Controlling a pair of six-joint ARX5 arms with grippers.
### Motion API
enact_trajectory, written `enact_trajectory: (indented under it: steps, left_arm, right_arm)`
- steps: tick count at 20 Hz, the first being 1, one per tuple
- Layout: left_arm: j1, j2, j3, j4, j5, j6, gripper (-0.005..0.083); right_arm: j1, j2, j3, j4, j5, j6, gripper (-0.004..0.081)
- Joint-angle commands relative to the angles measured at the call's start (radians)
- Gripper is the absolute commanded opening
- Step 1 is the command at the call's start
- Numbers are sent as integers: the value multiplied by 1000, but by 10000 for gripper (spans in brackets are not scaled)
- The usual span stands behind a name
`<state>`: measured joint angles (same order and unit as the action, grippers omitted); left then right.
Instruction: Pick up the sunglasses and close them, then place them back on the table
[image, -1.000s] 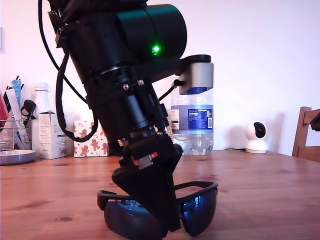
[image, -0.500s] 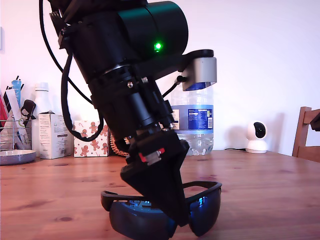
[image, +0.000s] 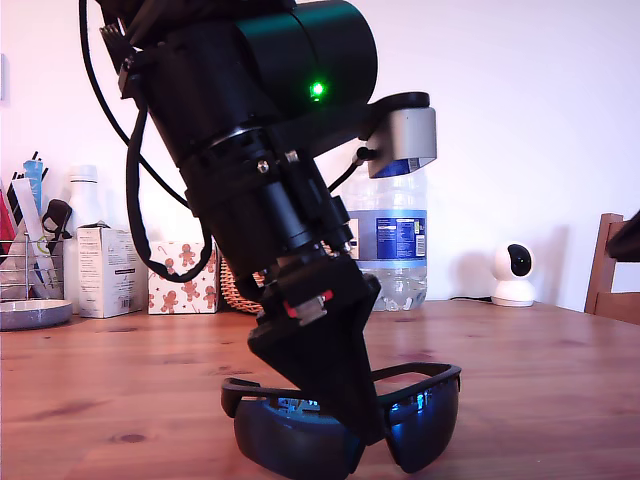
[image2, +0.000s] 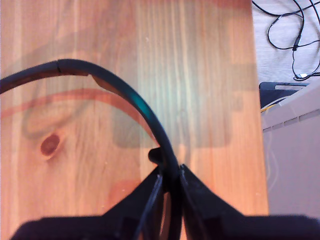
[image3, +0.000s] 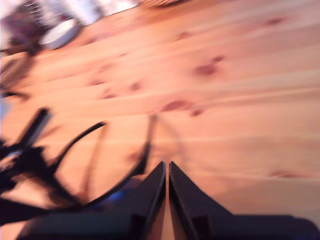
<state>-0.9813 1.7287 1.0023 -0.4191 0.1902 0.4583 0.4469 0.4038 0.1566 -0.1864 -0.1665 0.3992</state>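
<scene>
The exterior view shows only one arm in full, reaching down at the middle of the picture to one pair of sunglasses (image: 425, 418) low over the desk (image: 540, 380). The lenses run to the picture's lower edge, so whether they touch the wood cannot be told there. My first hand (image: 352, 432) hides the bridge in that view. The first wrist view supplies the grip: my first hand (image2: 170, 175) is clamped on the thin black rim of the sunglasses (image2: 125, 90), which curves away above the desk (image2: 200, 75), with a pale lens-shaped shadow on the planks beneath. That view also shows the desk's far edge and loose black cables (image2: 290, 30) beyond it. The second wrist view is blurred. My second hand (image3: 167, 170) has its jaws drawn almost together, with only a sliver of desk (image3: 240, 100) between them and nothing seen in the gap, while the sunglasses (image3: 75, 142) lie just beside it with both arms spread open. The frame is matte black and the two lenses are dark with blue glints. Along the wall, seen best from outside, stand one water bottle (image: 390, 240), one white camera (image: 513, 272), one gingerbread-print box (image: 185, 280) and one white carton (image: 100, 270) — plus one wooden chair (image: 612, 270) at the exterior view's right edge.
</scene>
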Motion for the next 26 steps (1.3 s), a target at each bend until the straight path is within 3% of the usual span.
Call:
enact_trajectory:
  steps: [1, 5, 12, 14, 18, 22, 26]
  left_arm:
    - [-3, -35, 1, -3, 2, 15, -24]
    - [-3, -124, 0, -43, 3, 15, -24]
    - [-3, -238, -34, -63, 36, 13, -24]
    - [-3, -287, -89, -24, 38, 6, -24]
    - [-3, -416, -243, 143, 38, -37, -24]
    - [-23, -519, -383, 306, 28, -104, -24]
    - [-74, -566, -485, 412, -18, -138, -24]
  right_arm:
    - [4, 6, 3, 16, -32, 29, -12]
    - [-3, 6, 27, 18, -120, 96, -12]
    - [-80, 17, 86, 29, -376, 253, -12]
    - [-115, 48, 87, 60, -454, 286, 29]
    - [-170, 166, 87, 135, -605, 327, 92]
    - [-203, 335, 88, 301, -766, 401, 180]
    - [-217, 521, 140, 404, -863, 430, 213]
